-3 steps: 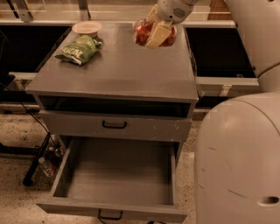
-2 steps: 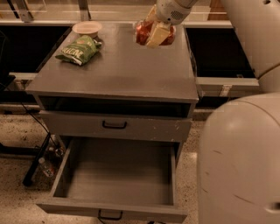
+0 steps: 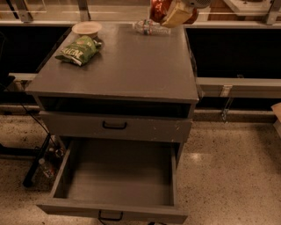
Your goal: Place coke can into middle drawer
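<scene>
Grab part looks done: the pincer (image 3: 172, 13) is clamped on the small red dented coke can (image 3: 156, 9), high over the grey counter's (image 3: 131, 66) back edge. The wide grey metal middle drawer (image 3: 118, 178) is open below, so the lowering and drop-in are left.

A grey metal cabinet (image 3: 131, 70) stands on a pale speckled floor (image 3: 232, 176) with a soft sheen beside it; behind, a dark recess crossed by a grey rail (image 3: 239, 85); black cables (image 3: 33, 165) trail at the left; the gripper (image 3: 169, 12), clamped round the coke can (image 3: 157, 9), hangs over the cabinet's back edge.
</scene>
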`<state>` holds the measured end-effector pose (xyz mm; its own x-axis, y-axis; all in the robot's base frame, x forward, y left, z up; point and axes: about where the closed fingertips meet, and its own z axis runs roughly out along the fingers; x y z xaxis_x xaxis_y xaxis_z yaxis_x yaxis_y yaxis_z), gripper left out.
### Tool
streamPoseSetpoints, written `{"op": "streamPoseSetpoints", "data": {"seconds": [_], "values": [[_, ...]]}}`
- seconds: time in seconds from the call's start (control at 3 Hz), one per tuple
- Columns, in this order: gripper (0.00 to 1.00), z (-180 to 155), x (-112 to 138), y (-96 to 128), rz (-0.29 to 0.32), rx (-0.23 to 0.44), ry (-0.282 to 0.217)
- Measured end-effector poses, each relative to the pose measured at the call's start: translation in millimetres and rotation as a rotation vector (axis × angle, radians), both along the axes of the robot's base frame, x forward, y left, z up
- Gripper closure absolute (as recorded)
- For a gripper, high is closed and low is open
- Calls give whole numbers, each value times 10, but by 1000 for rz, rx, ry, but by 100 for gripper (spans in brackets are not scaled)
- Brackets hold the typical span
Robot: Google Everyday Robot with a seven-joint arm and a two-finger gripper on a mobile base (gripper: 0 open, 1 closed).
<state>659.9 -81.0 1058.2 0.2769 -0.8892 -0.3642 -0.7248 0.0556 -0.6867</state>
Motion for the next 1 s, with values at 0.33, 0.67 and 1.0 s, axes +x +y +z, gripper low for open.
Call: {"op": "streamPoseSetpoints", "data": {"seconds": [0.33, 0.67, 1.0], "values": [[100, -189, -409, 8, -9, -16, 4], [100, -639, -518, 36, 3, -54, 78], [100, -580, -468, 44, 9, -34, 72]]}}
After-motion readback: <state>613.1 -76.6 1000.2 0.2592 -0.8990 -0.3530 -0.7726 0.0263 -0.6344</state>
